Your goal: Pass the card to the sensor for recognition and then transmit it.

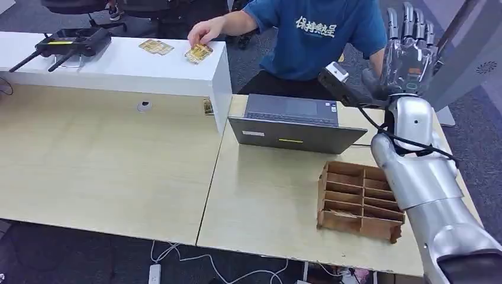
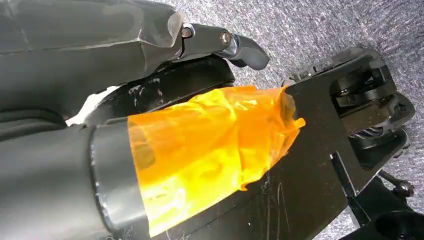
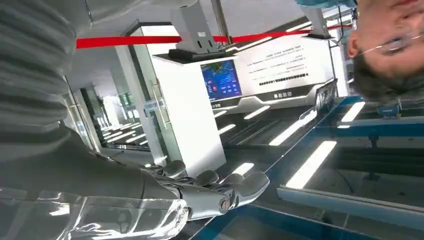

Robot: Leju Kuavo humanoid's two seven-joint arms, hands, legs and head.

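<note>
Head view: right hand (image 1: 408, 50) raised, empty, fingers straight, near person (image 1: 319, 35).

White Chinese characters on the person's blue shirt (image 1: 317, 26) — clear enough to read.

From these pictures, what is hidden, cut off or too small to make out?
- Print on the cards: too small, head view; the person's hand covers one.
- Item at the shelf's foot: half hidden by the shelf.
- Left hand's grip: wrist view blocked by orange film.
- Right hand: looks empty.
</note>
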